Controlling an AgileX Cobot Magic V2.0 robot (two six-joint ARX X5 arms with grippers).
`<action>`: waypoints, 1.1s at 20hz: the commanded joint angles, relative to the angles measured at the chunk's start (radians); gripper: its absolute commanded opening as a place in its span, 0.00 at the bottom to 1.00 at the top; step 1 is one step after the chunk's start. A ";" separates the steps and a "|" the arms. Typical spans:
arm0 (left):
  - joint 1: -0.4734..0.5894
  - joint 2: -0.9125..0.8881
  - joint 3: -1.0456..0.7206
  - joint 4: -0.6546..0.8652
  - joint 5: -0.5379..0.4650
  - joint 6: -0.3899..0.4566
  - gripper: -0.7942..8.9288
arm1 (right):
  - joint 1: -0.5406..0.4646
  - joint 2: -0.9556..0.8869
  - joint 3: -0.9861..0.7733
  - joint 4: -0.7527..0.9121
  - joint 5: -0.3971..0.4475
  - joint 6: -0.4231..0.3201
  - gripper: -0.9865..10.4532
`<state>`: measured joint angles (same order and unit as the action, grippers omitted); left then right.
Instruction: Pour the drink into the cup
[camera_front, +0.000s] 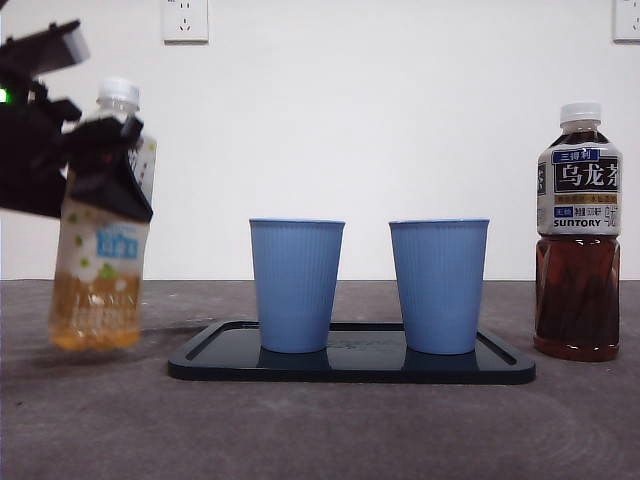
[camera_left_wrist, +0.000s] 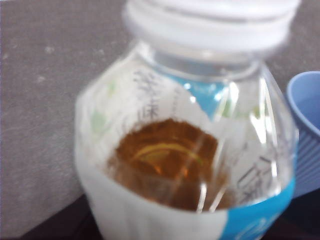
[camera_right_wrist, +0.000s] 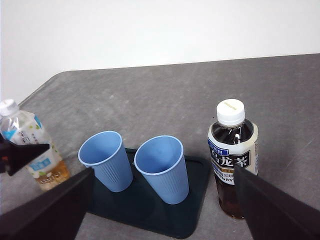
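Left tool (camera_front: 100, 165) clamped on jasmine tea bottle (camera_front: 98, 260), lifted off desk | cap (camera_front: 118, 92) on | cups (camera_front: 296, 285) unfilled | right tool (camera_right_wrist: 160, 210) spread wide, holding nothing

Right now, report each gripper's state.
Left gripper: shut on the pale tea bottle, lifted clear of the table.
Right gripper: open, holding nothing, held back from the tray with the blue cups.

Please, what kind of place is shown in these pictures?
Probably a lab or test room set up for a pouring trial, not a home kitchen. A plain white wall with power sockets stands behind a bare grey table, and only two blue cups on a black tray and two tea bottles are laid out.
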<state>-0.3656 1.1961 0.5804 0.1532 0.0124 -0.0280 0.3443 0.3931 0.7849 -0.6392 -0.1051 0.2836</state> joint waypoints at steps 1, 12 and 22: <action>-0.017 -0.013 0.101 -0.136 0.000 0.055 0.27 | 0.005 0.003 0.017 0.009 0.002 -0.011 0.47; -0.137 0.082 0.370 -0.570 -0.172 0.196 0.27 | 0.005 0.003 0.017 0.009 0.002 -0.011 0.47; -0.228 0.230 0.636 -0.848 -0.409 0.265 0.27 | 0.004 0.003 0.016 0.009 0.002 -0.011 0.47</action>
<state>-0.5804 1.4117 1.1717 -0.7040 -0.3717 0.2054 0.3443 0.3931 0.7849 -0.6392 -0.1051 0.2836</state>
